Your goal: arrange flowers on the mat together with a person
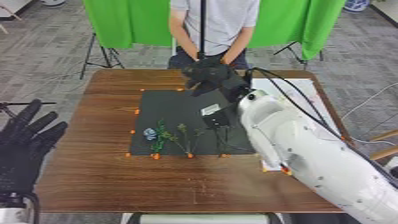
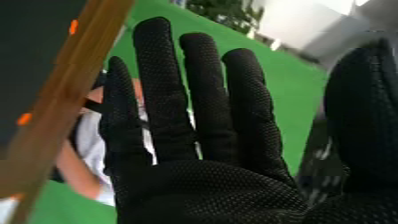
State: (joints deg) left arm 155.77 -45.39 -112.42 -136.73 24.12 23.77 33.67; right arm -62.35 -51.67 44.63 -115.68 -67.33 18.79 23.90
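Observation:
The black mat [image 1: 169, 107] lies on the table with flowers near its front edge: a pale blue bloom [image 1: 150, 134], a green stem [image 1: 160, 137] beside it, and a thin yellowish-green sprig [image 1: 185, 140]. My right hand [image 1: 209, 75] is over the far edge of the mat, away from the flowers; in the right wrist view, the same hand [image 2: 204, 185] has straight fingers and holds nothing. Off the table's left side is my left hand [image 1: 19, 145], open with its fingers spread.
A small black and white camera housing on my right wrist is above the mat's right part. White sheets [image 1: 302, 92] lie along the table's right side, partly behind my right arm. Small orange markers [image 1: 155, 156] line the mat, and a cable runs along the right arm.

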